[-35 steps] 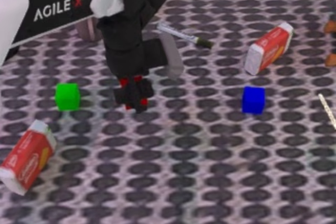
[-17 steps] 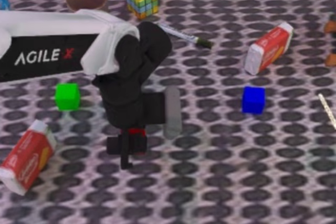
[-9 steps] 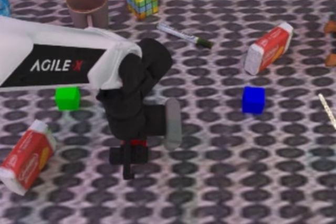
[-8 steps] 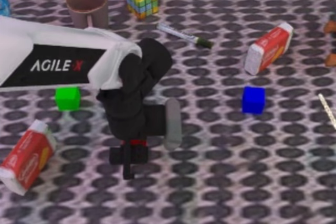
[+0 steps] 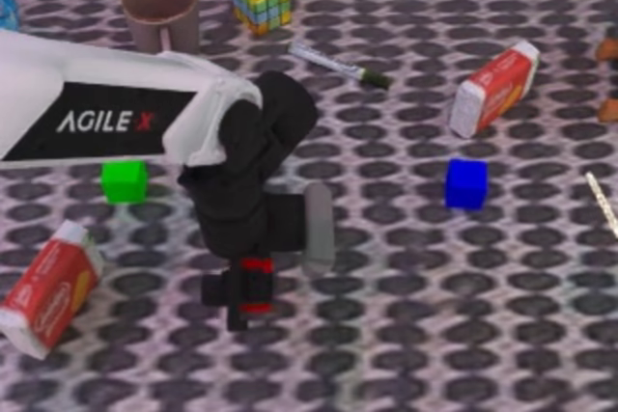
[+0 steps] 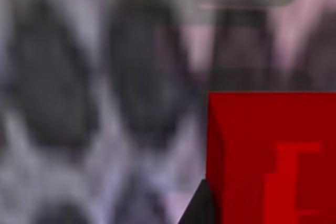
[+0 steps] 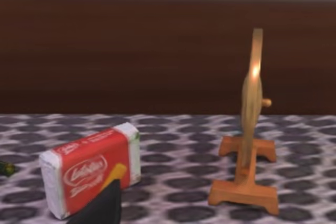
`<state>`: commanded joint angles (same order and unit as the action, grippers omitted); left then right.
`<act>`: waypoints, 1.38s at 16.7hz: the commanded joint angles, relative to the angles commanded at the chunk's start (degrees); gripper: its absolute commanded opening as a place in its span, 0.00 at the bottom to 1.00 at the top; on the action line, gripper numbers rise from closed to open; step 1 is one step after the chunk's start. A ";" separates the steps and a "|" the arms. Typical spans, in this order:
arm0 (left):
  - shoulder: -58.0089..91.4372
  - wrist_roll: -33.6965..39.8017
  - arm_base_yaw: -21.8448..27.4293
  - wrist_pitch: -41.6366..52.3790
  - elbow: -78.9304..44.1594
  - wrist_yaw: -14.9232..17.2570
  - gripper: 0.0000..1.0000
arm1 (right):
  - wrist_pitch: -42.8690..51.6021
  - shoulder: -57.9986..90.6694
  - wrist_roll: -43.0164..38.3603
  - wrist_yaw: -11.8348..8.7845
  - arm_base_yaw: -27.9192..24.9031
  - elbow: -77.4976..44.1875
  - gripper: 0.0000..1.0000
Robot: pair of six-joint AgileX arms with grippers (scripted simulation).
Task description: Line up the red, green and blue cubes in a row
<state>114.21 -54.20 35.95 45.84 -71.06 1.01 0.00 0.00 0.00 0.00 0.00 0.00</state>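
Left claw point(image 5: 243, 294) is seen low over the patterned bench point(image 5: 463, 335), its fingers closed on the red cube point(image 5: 255, 283). Green cube point(image 5: 125, 180) is noted up-left of it, blue cube point(image 5: 465, 183) well off to the right. Bench around the claw is unobstructed. Right arm is out of top view.

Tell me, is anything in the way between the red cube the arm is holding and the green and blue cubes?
Nothing visible. The left gripper holds the small red cube over bare patterned table, nearer than the small green cube and small blue cube. The red-and-white cartons lie off to the sides.
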 joint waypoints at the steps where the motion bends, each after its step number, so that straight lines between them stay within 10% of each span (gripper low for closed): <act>1: 0.00 0.00 0.00 0.00 0.00 0.00 0.75 | 0.00 0.00 0.00 0.00 0.00 0.00 1.00; 5: 0.00 0.00 0.00 0.00 0.00 0.00 1.00 | 0.00 0.00 0.00 0.00 0.00 0.00 1.00; 23: -6.00 0.00 -1.35 14.71 -8.75 -0.04 1.00 | 0.00 0.00 0.00 0.00 0.00 0.00 1.00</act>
<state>108.21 -54.21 34.60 60.55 -79.81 0.97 0.00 0.00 0.00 0.00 0.00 0.00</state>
